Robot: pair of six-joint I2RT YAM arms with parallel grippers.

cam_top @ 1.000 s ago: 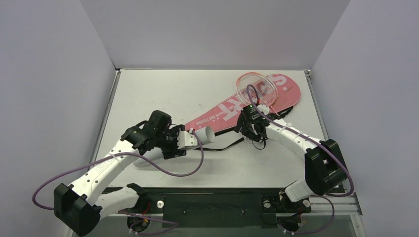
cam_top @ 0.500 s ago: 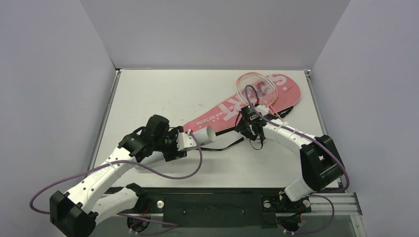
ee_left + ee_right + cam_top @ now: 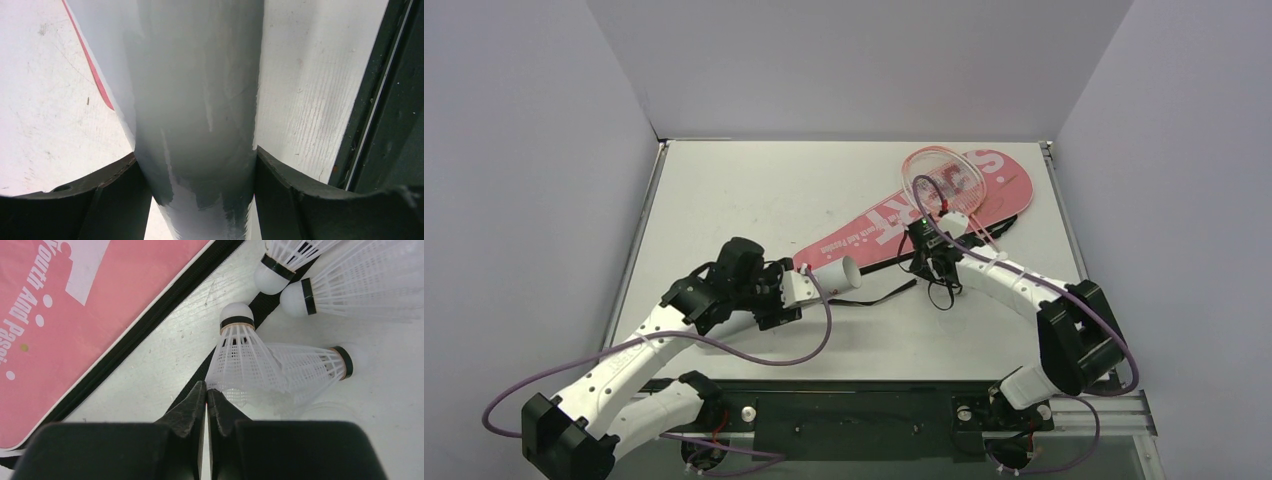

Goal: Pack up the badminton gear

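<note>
My left gripper [image 3: 799, 287] [image 3: 195, 160] is shut on the long white tube [image 3: 834, 276] [image 3: 195, 100], whose open mouth points right toward the pink SPORT cover [image 3: 894, 215] [image 3: 75, 315]. Pink-and-white rackets [image 3: 939, 180] lie on the cover's wide end. My right gripper [image 3: 941, 283] [image 3: 206, 389] is shut, its tips meeting on the skirt rim of a white shuttlecock [image 3: 240, 355] that lies on the table. A second shuttlecock [image 3: 310, 370] lies against it, and two more [image 3: 280, 265] [image 3: 330, 295] rest further off on the black strap [image 3: 270, 302].
The cover's black zipper edge [image 3: 150, 325] runs just left of the right fingers. The strap [image 3: 884, 293] trails along the table between the two grippers. Grey walls close the table at left, back and right. The arm bases and a black rail [image 3: 854, 410] line the near edge.
The right gripper's jaws have closed at the shuttlecock's skirt. The left arm with the tube has barely moved.
</note>
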